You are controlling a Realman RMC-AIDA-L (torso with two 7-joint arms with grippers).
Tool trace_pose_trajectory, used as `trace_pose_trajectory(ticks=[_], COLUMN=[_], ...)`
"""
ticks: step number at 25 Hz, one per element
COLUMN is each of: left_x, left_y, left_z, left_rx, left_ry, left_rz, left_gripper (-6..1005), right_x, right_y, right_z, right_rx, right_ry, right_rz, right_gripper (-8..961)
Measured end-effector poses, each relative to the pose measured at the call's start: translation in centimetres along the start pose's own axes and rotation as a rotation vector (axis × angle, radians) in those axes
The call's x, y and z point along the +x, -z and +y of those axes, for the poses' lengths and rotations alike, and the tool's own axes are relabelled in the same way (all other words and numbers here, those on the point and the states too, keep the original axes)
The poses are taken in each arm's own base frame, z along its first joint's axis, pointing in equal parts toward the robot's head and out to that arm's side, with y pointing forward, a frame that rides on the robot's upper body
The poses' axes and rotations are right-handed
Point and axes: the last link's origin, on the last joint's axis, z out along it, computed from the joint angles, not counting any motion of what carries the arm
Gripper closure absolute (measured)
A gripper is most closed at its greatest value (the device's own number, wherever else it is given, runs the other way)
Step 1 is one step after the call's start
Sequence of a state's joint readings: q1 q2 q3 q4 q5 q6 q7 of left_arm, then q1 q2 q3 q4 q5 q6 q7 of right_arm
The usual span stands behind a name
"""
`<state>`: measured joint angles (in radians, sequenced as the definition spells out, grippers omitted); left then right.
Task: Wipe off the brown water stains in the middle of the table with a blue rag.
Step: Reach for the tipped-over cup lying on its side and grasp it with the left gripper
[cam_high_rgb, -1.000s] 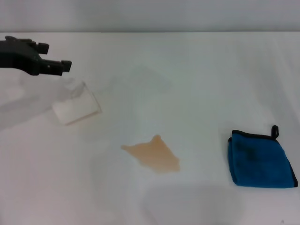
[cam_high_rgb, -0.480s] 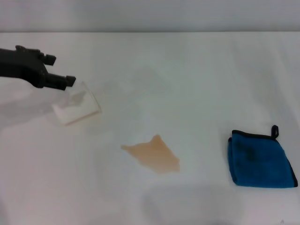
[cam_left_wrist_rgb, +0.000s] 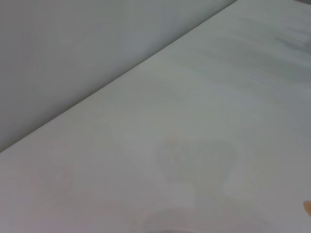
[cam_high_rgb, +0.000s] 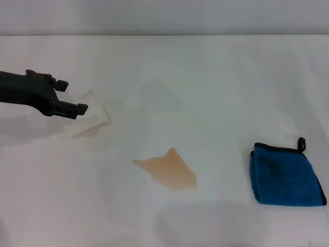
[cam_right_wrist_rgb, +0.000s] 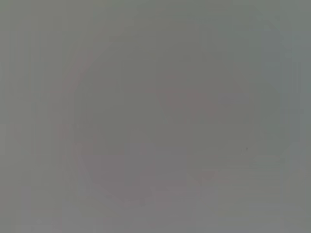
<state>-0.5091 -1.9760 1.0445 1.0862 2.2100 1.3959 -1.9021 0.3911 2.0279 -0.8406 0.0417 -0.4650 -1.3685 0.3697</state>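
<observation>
The brown water stains (cam_high_rgb: 168,170) lie as one tan patch in the middle of the white table (cam_high_rgb: 216,92). The blue rag (cam_high_rgb: 285,175) lies folded at the right, apart from the stain, its black loop pointing to the far side. My left gripper (cam_high_rgb: 70,96) is at the far left, open, its fingers (cam_high_rgb: 77,109) over the left part of a flat white square object lying on the table. The right gripper is out of view; the right wrist view shows only flat grey.
The table's far edge meets a grey wall (cam_high_rgb: 164,18). The left wrist view shows the white tabletop (cam_left_wrist_rgb: 218,97) and the wall (cam_left_wrist_rgb: 73,48).
My left gripper has moved right and toward the near side, from beyond the white object to over the white object's left part. The stain and the rag have not moved.
</observation>
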Motion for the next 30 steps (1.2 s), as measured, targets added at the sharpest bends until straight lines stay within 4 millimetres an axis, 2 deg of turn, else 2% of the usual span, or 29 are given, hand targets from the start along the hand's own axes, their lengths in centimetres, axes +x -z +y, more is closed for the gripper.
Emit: trace_pose_trajectory(ticks=[8, 15, 20, 30], left_x=[0.3, 2.5, 3.5, 5.5], left_y=[-0.1, 0.5, 1.3, 0.9], left_z=[-0.3, -0.8, -1.5, -1.7], left_rx=[-0.019, -0.06, -0.036, -0.013], left_ry=[0.002, 0.032, 0.039, -0.05], left_rz=[-0.044, -0.107, -0.244, -0.306], left_gripper=[143, 144, 145, 146], right_x=[0.0, -0.1, -0.2, -0.3], right_y=[0.0, 0.0, -0.5, -0.6], right_z=[0.0, 0.0, 0.2, 0.3], right_rx=[0.001, 0.003, -0.008, -0.011], right_ry=[-0.001, 0.0, 0.0, 0.002], right_rz=[0.001, -0.003, -0.011, -0.013], right_gripper=[115, 114, 114, 115])
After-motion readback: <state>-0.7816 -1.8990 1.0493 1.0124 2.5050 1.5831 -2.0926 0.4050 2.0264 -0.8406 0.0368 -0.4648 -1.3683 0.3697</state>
